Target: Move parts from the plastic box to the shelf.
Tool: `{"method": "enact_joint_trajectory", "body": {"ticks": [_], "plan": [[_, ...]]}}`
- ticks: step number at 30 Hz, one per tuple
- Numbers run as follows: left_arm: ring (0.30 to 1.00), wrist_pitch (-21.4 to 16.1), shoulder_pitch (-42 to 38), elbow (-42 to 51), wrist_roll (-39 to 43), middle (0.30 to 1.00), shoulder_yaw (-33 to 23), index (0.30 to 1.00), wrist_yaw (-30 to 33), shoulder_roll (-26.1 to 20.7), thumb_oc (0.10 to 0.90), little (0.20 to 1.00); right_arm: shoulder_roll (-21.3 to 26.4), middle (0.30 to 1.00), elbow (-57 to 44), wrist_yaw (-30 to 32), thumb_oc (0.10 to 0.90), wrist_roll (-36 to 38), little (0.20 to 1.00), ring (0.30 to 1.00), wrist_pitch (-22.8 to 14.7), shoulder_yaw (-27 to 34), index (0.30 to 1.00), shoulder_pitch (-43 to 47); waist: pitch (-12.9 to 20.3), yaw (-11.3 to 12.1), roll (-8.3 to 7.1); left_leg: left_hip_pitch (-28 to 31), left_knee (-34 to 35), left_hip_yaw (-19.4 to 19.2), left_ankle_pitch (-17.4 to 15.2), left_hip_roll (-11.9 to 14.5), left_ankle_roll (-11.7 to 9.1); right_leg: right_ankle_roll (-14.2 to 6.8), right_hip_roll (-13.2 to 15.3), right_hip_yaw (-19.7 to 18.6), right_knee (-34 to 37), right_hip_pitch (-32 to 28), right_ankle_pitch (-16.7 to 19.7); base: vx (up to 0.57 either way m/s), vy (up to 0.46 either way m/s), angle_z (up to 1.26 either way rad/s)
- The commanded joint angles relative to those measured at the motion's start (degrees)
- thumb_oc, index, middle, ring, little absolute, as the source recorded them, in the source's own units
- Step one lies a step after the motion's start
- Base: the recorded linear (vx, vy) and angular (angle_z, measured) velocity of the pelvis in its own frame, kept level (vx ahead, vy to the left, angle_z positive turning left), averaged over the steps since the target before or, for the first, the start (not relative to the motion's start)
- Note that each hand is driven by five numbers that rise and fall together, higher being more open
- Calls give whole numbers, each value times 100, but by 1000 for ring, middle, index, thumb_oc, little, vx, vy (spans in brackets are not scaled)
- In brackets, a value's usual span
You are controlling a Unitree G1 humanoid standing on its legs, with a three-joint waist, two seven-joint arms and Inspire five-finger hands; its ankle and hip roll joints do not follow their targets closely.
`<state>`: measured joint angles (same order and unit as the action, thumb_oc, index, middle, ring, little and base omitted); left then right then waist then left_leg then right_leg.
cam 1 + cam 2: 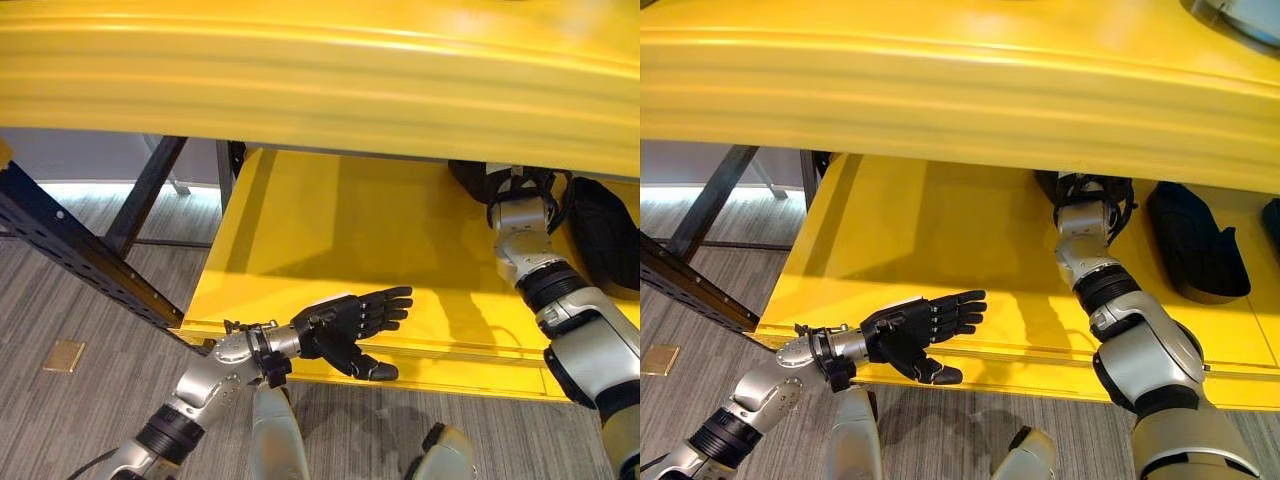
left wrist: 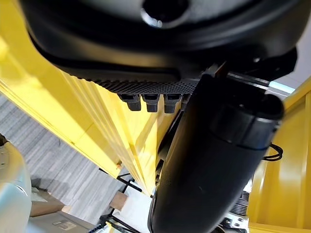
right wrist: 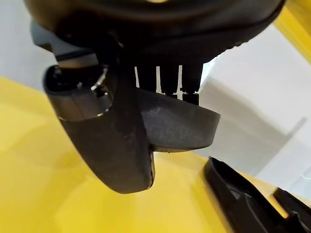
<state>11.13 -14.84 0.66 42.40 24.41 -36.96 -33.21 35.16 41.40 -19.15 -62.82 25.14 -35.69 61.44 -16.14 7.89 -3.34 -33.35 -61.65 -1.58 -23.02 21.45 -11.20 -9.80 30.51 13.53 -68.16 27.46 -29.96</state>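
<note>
My right arm reaches deep into the lower level of the yellow shelf [image 1: 940, 230]. In the right wrist view the right hand [image 3: 116, 141] has its thumb and fingers curled on a dark grey curved part [image 3: 184, 121], held just above the yellow board. Seen from the head, the right hand [image 1: 1092, 195] is half hidden under the upper board. More black parts [image 1: 1195, 245] lie on the shelf to its right, one close by [image 3: 243, 201]. My left hand [image 1: 350, 320] hovers open and holds nothing at the shelf's front edge, fingers [image 2: 150, 102] straight.
The upper yellow board [image 1: 320, 90] overhangs the lower level and hides its back. Black metal frame struts [image 1: 70, 250] run along the left. A small tan plate [image 1: 64, 355] lies on the grey carpet.
</note>
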Motion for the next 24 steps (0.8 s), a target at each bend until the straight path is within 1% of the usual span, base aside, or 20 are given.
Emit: {"method": "enact_joint_trajectory", "body": {"ticks": [1, 2, 3, 4, 5, 6, 7, 9, 10, 11, 13, 14, 18, 19, 20, 24], "plan": [[1000, -264, -496, 707, 256, 1000, -402, 1000, -336, -113, 900, 1000, 238, 300, -146, -2125, 400, 659, 300, 300, -767, -440, 300, -671, -256, -79, 193, 122, 612, -169, 427, 484, 319, 309, -97, -416, 332, 347, 528, -107, 5, -5], [1000, -251, -430, 793, 269, 1000, -464, 1000, -347, -147, 900, 1000, 382, 300, -414, -2402, 400, 593, 300, 300, -1023, -366, 300, -819, -261, -115, 182, 91, 624, -174, 440, 471, 324, 314, -133, -454, 360, 385, 553, -84, 11, -3], [1000, -263, -394, 813, 271, 1000, -495, 1000, -372, -164, 900, 1000, 443, 300, -582, -2641, 400, 763, 300, 300, -1118, -378, 300, -885, -256, -133, 177, 72, 631, -184, 448, 473, 323, 318, -152, -469, 375, 410, 565, -65, 11, -3], [1000, -263, -394, 813, 271, 1000, -495, 1000, -372, -164, 900, 1000, 443, 300, -584, -2642, 400, 762, 300, 300, -1118, -377, 300, -886, -255, -132, 177, 71, 631, -184, 448, 474, 323, 318, -152, -470, 375, 411, 565, -62, 7, -4], [1000, -289, -343, 839, 248, 1000, -531, 1000, -410, -193, 900, 1000, 538, 300, -897, -2916, 400, 1154, 300, 300, -1134, -460, 300, -1012, -258, -153, 173, 34, 624, -192, 456, 469, 328, 329, -162, -473, 380, 450, 575, -81, -1, -5], [1000, -328, -313, 880, 238, 1000, -540, 1000, -408, -229, 900, 1000, 592, 300, -1266, -3137, 400, 1322, 300, 300, -1050, -511, 300, -1138, -266, -172, 163, 16, 648, -207, 470, 469, 340, 341, -164, -473, 397, 484, 590, -114, 0, -5], [1000, -366, -264, 917, 248, 1000, -561, 1000, -401, -261, 900, 1000, 646, 300, -1557, -3232, 400, 1467, 300, 300, -1015, -508, 300, -1292, -268, -190, 149, 15, 692, -214, 491, 469, 339, 350, -176, -472, 445, 491, 615, -77, -3, -3], [1000, -407, -231, 941, 256, 1000, -562, 1000, -386, -286, 900, 1000, 696, 300, -1791, -3359, 400, 1607, 300, 300, -1000, -503, 300, -1384, -272, -210, 143, 6, 707, -224, 505, 474, 342, 363, -198, -478, 460, 508, 626, -32, 2, -2], [1000, -422, -210, 945, 269, 1000, -565, 1000, -381, -306, 900, 1000, 714, 300, -1967, -3465, 400, 1638, 300, 300, -957, -499, 300, -1466, -293, -221, 138, 61, 639, -223, 385, 487, 305, 311, -194, -502, 422, 459, 544, 0, 0, 0], [1000, -435, -189, 956, 269, 1000, -572, 1000, -367, -318, 900, 1000, 755, 300, -2155, -3553, 400, 1683, 300, 300, -955, -461, 300, -1569, -292, -243, 131, 60, 639, -232, 378, 484, 308, 317, -203, -504, 447, 463, 559, 0, 0, 0], [1000, -489, -75, 1021, 251, 1000, -571, 1000, -310, -345, 900, 1000, 857, 300, -2710, -3719, 400, 2008, 300, 300, -798, -383, 300, -1828, -294, -286, 109, 59, 643, -253, 362, 466, 324, 337, -243, -530, 471, 483, 587, -45, 20, 0], [1000, -506, -58, 1038, 234, 1000, -556, 1000, -292, -334, 900, 1000, 865, 300, -2875, -3818, 400, 2050, 300, 300, -745, -370, 300, -1887, -293, -295, 105, 66, 668, -262, 376, 464, 323, 340, -249, -530, 482, 481, 594, 0, 0, 0], [1000, -542, -7, 1058, 180, 1000, -527, 1000, -284, -310, 900, 1000, 930, 300, -3333, -4104, 400, 2111, 300, 300, -651, -290, 300, -2048, -289, -316, 85, 57, 700, -262, 401, 459, 305, 352, -278, -523, 525, 473, 611, 0, 0, 0], [1000, -557, 11, 1064, 155, 1000, -506, 1000, -274, -306, 900, 1000, 924, 300, -3445, -4277, 400, 2095, 300, 300, -634, -275, 300, -2073, -290, -317, 82, 40, 691, -252, 402, 459, 300, 356, -288, -531, 521, 485, 611, 0, 0, 0], [1000, -578, 22, 1060, 139, 1000, -481, 1000, -259, -299, 900, 1000, 965, 300, -3714, -4477, 400, 2062, 300, 300, -508, -272, 300, -2148, -288, -322, 77, 7, 650, -241, 379, 448, 306, 369, -291, -527, 513, 507, 613, 0, 0, 0], [1000, -620, 75, 1084, 105, 1000, -453, 1000, -234, -283, 900, 1000, 1008, 300, -3974, -4624, 400, 1914, 300, 300, -372, -204, 300, -2241, -276, -327, 80, -18, 598, -225, 340, 423, 323, 390, -307, -543, 502, 526, 618, 2, 3, -2]]}}
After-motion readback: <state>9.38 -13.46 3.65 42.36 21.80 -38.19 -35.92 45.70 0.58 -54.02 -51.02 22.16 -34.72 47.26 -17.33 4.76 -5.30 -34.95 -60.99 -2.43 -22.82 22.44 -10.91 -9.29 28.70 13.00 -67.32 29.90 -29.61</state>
